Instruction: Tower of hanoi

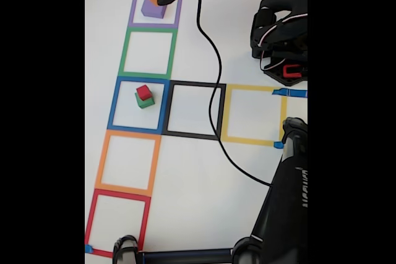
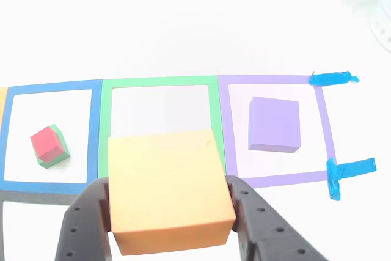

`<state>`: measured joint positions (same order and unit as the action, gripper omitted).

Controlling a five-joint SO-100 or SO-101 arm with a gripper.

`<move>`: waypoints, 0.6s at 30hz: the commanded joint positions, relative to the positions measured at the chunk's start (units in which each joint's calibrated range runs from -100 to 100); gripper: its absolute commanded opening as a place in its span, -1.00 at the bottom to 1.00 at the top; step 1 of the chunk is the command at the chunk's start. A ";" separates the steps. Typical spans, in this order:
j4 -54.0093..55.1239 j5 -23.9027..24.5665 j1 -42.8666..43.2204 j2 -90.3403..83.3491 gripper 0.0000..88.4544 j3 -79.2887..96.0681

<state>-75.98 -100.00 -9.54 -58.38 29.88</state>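
Orange cube (image 2: 168, 191) clamped in my jaws across flat side faces, lifted, purple cube (image 2: 274, 124) at two o'clock. Looks light, rigid, likely foam; hold mid-height, moderate squeeze.

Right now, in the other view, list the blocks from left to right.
Red block on green block → orange block, held in the hand → purple block.
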 commanded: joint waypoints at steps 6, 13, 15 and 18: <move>41.97 0.00 -0.05 -1.49 -0.81 40.39; 76.95 0.00 1.39 17.97 -0.80 53.57; 83.83 0.00 2.54 22.65 -0.80 55.39; 91.44 0.00 3.98 29.11 -0.79 55.85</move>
<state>4.72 -99.64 -6.96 -34.99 85.83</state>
